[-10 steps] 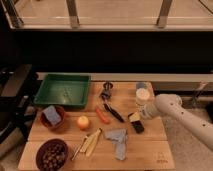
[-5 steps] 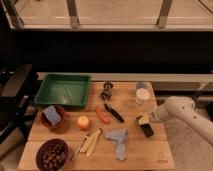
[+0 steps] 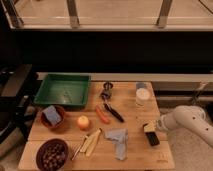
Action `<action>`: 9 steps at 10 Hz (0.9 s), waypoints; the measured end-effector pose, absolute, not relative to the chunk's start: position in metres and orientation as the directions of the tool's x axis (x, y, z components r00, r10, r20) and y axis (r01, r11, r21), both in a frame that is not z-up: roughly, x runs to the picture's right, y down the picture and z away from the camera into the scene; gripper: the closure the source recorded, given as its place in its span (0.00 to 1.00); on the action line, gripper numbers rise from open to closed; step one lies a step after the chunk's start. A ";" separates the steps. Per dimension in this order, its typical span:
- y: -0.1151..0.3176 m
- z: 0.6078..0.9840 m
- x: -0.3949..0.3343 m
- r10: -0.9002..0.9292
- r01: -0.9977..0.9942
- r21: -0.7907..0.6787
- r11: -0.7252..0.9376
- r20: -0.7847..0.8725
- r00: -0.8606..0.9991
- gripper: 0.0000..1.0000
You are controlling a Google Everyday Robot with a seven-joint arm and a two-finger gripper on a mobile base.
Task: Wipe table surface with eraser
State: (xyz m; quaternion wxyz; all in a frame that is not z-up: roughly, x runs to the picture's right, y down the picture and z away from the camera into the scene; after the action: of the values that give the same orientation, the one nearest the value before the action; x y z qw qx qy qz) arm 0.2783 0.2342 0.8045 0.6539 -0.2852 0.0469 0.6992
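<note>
1. On the right side of the wooden table [image 3: 135, 112], camera view, the eraser [image 3: 152, 139] is a dark rectangular block with a pale upper end. It lies flat on the boards near the right edge.
2. A crumpled blue-grey cloth [image 3: 118, 138] lies to the eraser's left. A green rectangular tray [image 3: 85, 94] sits at back left.
3. A smooth white arm [image 3: 186, 120] enters from the right, bent low over the table edge.
4. The gripper [image 3: 153, 129] sits at the eraser's upper end, jaws closed on it.
</note>
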 end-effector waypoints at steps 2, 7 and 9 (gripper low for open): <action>0.218 0.813 0.280 0.895 -0.946 -0.301 -0.120 -0.445 0.028 1.00; 0.193 0.841 0.236 0.896 -0.922 -0.385 -0.043 -0.423 0.134 1.00; 0.209 0.832 0.224 0.890 -0.905 -0.422 -0.063 -0.435 0.140 1.00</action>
State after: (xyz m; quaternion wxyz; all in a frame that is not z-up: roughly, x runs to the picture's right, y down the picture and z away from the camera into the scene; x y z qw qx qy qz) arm 0.2242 0.2093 0.8315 0.6843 -0.3193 0.0117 0.6555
